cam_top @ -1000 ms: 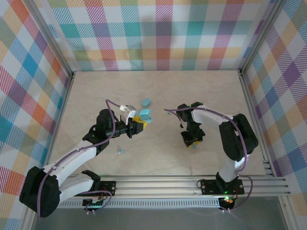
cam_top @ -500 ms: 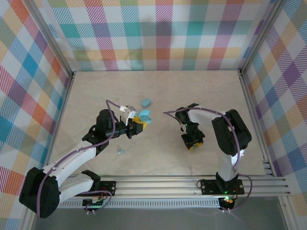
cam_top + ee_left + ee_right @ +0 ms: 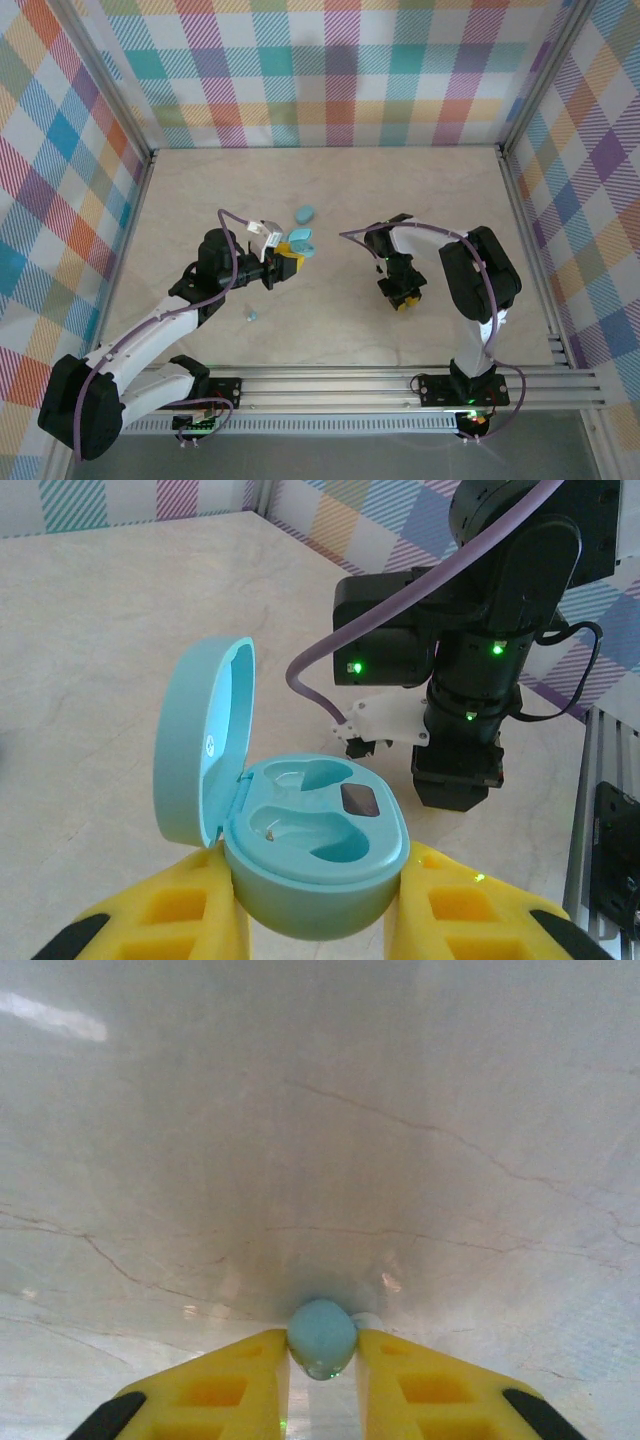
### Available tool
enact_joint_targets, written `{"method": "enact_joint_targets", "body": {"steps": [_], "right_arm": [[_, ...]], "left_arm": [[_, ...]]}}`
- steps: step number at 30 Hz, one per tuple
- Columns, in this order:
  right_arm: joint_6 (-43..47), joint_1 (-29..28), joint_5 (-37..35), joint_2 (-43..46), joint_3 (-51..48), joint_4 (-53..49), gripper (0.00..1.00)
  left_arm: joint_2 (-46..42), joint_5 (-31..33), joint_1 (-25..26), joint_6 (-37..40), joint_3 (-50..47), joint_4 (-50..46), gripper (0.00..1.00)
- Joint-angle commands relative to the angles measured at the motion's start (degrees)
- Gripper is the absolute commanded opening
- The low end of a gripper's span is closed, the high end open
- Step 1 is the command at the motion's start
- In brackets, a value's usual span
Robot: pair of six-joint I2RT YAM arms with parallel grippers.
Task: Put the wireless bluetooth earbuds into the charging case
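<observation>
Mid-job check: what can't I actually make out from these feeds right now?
- Right wrist view: the earbud is partly hidden by the right pincer, so its orientation is unclear.
- Top view: the loose earbud is too small to tell its orientation.

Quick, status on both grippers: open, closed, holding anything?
Left gripper: closed on the open light-blue oval plastic charging case.
Right gripper: closing on a tiny light-blue rounded earbud.
</observation>
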State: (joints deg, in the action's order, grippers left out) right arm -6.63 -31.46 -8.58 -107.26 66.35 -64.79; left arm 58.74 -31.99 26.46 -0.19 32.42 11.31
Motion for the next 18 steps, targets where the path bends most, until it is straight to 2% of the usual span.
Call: {"method": "enact_joint_targets", "body": {"steps": [1, 6, 15, 18], "right_arm": [[1.1, -0.3, -0.6, 1.4, 1.7, 0.2, 0.21], [2.9, -0.3, 1.2, 0.3, 4.3, 0.1, 0.19], [5.2, -0.1, 11.4, -5.0, 14.9, -1.5, 0.17], [5.5, -0.1, 9.8, -9.6, 20.4, -5.6, 0.18]], "left_arm": [[-1.1, -0.3, -0.5, 1.3, -0.2, -0.3, 0.0], [-1.5, -0.3, -0.5, 1.7, -0.1, -1.0, 0.0], [-1.8, -1.1, -0.5, 2.1, 0.3, -2.2, 0.0], [-1.7, -1.2, -0.5, 2.6, 0.3, -2.7, 0.0]]}}
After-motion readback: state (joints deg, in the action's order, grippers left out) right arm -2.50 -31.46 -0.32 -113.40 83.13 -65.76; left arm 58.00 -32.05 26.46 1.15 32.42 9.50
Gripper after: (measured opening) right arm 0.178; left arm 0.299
